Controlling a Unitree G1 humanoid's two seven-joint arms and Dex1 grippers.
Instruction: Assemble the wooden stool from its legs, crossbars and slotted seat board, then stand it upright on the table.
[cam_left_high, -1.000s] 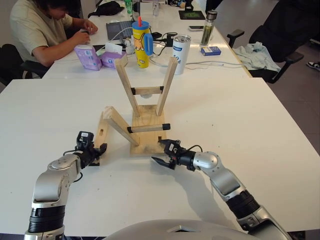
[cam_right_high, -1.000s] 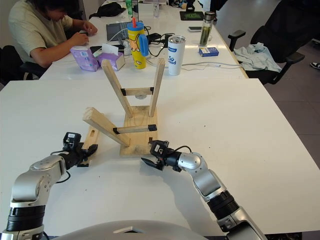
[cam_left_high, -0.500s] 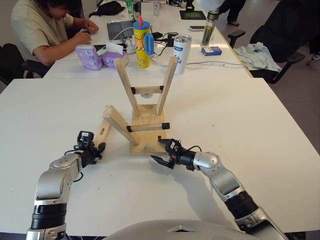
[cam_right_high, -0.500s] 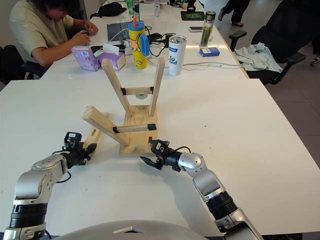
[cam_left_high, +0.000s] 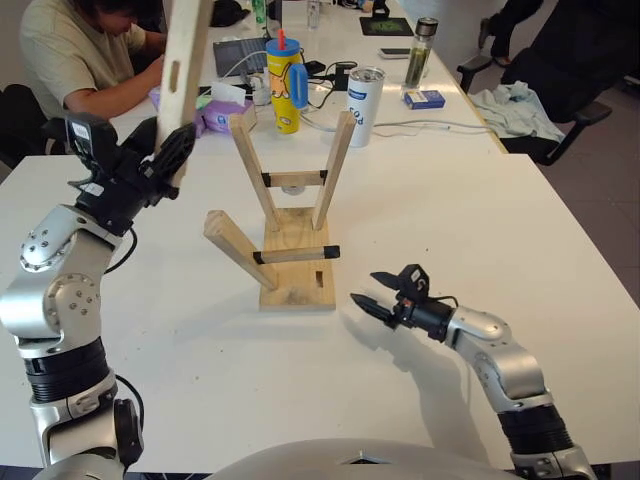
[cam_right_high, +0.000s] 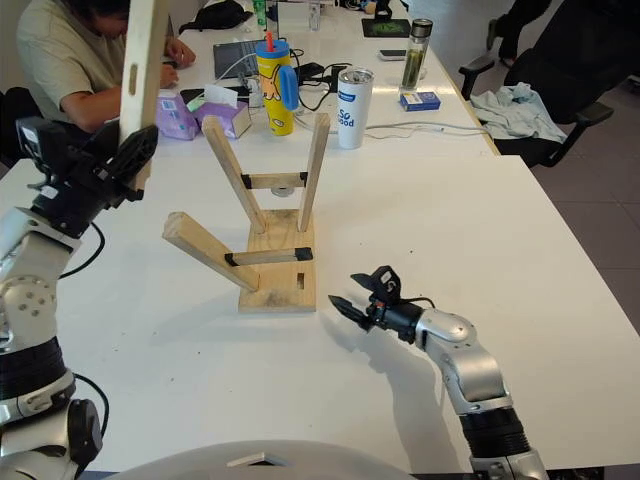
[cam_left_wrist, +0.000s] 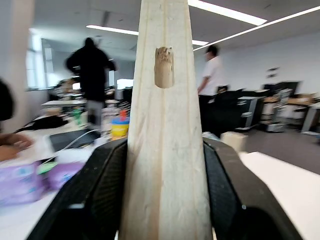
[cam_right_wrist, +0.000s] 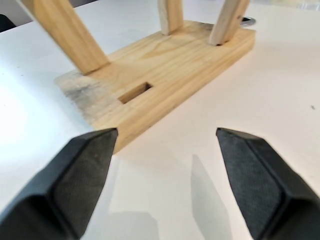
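Left hand (cam_left_high: 165, 150) pinched the loose leg (cam_left_high: 183, 70) near its lower end and held it upright, high over the left side of the counter (cam_left_high: 500, 220), well apart from the seat board (cam_left_high: 298, 288). Right hand (cam_left_high: 372, 292) was spread, empty, low over the counter just beside the board's near right corner. The board lay flat, underside up, with two legs (cam_left_high: 255, 175) standing at the far end and a third leg (cam_left_high: 238, 250) leaning out to the near left on a crossbar (cam_left_high: 297, 255). One slot (cam_right_wrist: 135, 92) was open. Judged: the leg is light, stiff and dry, and its flat faces suit the pads. Gripped low it may swing, so a hold nearer mid-length, clear of the peg hole (cam_left_wrist: 164, 67), seems better. The board would likely slide under pressure and needs bracing. The crossbar crowds the slot. A bottle (cam_left_high: 283, 90) and tumbler (cam_left_high: 362, 108) stood well apart.
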